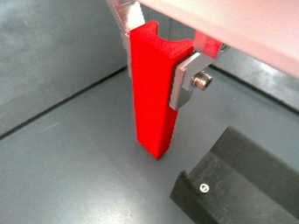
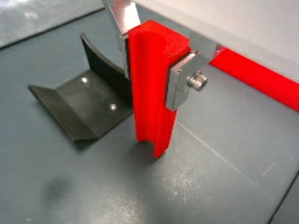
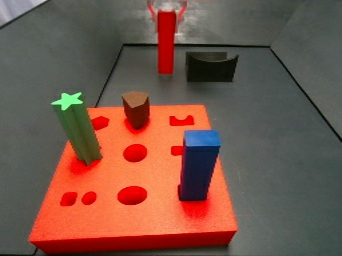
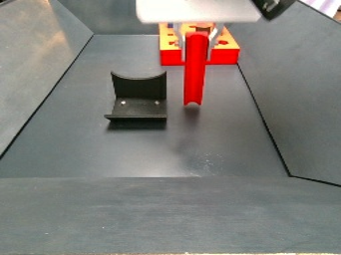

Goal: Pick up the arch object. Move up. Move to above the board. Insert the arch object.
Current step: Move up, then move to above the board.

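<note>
The tall slim bright red plastic arch object [image 1: 153, 87] is being held upright in the gripper [image 1: 163, 61], whose jaws are clamped on its upper part; a silver finger [image 1: 187, 80] with a screw is being pressed against one side face in both wrist views. In a side view the arch object [image 4: 194, 66] is being carried with its lower end seemingly just clear of the dark grey surface [image 4: 200, 149], beside the dark L-shaped fixture [image 4: 136, 99]. The thick flat bright red board [image 3: 134, 185] with its shaped holes is lying well apart from the gripper, at the opposite end of the surface, already carrying a green star-topped post [image 3: 76, 128], a brown post [image 3: 135, 109] and a blue square post [image 3: 199, 166].

The step in hand is judged to be the lift after the pick. It is best done by rising straight, so that the post is not being dragged against the fixture, and high enough that its lower end is being carried well over the posts standing on the board. The clamp is best kept firm, since any tilt would be carried into the insertion.
</note>
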{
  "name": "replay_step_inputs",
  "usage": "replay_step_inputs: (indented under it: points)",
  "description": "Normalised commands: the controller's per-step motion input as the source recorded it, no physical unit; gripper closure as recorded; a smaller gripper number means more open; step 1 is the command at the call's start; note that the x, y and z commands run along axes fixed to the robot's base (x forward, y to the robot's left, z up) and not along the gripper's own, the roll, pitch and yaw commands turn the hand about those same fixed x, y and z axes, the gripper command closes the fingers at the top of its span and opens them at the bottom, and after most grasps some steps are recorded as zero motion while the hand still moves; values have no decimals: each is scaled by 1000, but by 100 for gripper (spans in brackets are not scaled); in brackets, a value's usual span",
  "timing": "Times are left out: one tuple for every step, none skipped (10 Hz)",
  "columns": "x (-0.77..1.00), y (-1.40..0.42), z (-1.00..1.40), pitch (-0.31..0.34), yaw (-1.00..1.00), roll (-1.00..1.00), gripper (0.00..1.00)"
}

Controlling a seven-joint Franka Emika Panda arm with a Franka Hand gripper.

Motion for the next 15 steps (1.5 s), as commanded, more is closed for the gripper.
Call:
replay_step_inputs:
  points:
    - [-9, 42, 619, 41, 21, -6, 100]
    - [-2, 27, 459, 48, 14, -11, 100]
    - [6, 19, 285, 59, 9, -16, 100]
    - [-2, -280, 1000, 299, -74, -7, 100]
    - [-3, -294, 1000, 304, -73, -9, 100]
    - [2, -259, 1000, 255, -39, -3, 100]
    - [6, -229, 1000, 198, -13, -2, 100]
    - [7, -211, 1000, 136, 11, -4, 100]
    - [8, -196, 1000, 109, 20, -8, 100]
    - [13, -163, 1000, 92, 28, -14, 100]
    - [14, -140, 946, 87, 30, -18, 100]
    - [17, -85, 719, 87, 32, -24, 100]
    - [20, -65, 605, 88, 33, -26, 100]
    - [18, -42, 379, 89, 34, -28, 100]
    - [32, -1000, 209, 7, -186, 8, 100]
